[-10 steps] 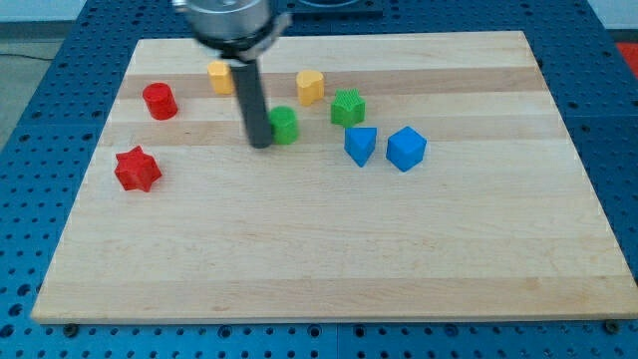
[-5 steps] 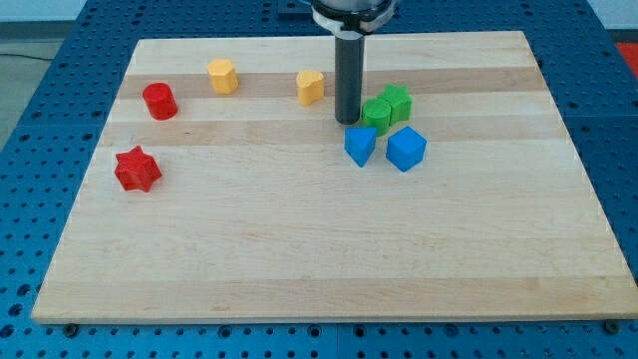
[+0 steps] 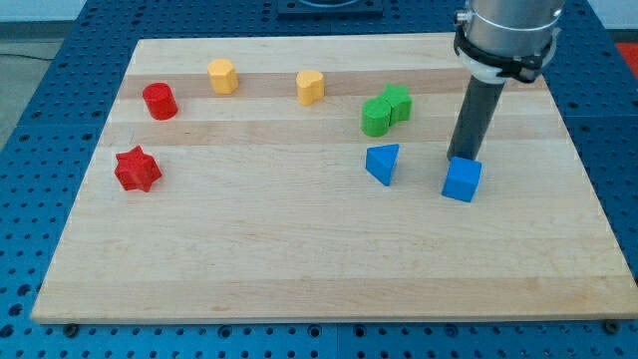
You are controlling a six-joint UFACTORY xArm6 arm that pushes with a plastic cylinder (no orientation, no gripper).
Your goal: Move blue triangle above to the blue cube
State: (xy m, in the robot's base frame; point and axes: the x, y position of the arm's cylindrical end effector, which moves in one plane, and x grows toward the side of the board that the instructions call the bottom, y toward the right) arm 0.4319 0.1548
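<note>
The blue triangle (image 3: 383, 163) lies right of the board's middle. The blue cube (image 3: 462, 180) lies to its right and slightly lower, a clear gap between them. My tip (image 3: 462, 158) stands at the cube's top edge, touching or nearly touching it, with the dark rod rising toward the view's top right. The tip is well to the right of the triangle.
Two green blocks (image 3: 376, 117) (image 3: 398, 102) sit together above the triangle. Two yellow blocks (image 3: 311, 87) (image 3: 222, 76) lie near the top. A red cylinder (image 3: 159, 101) and a red star (image 3: 137, 169) are at the left. The wooden board (image 3: 299, 259) sits on a blue perforated table.
My tip swept from left of centre across to the right. The green blocks were pushed together and rightward. The blue cube moved right and down; the blue triangle shifted slightly down and right.
</note>
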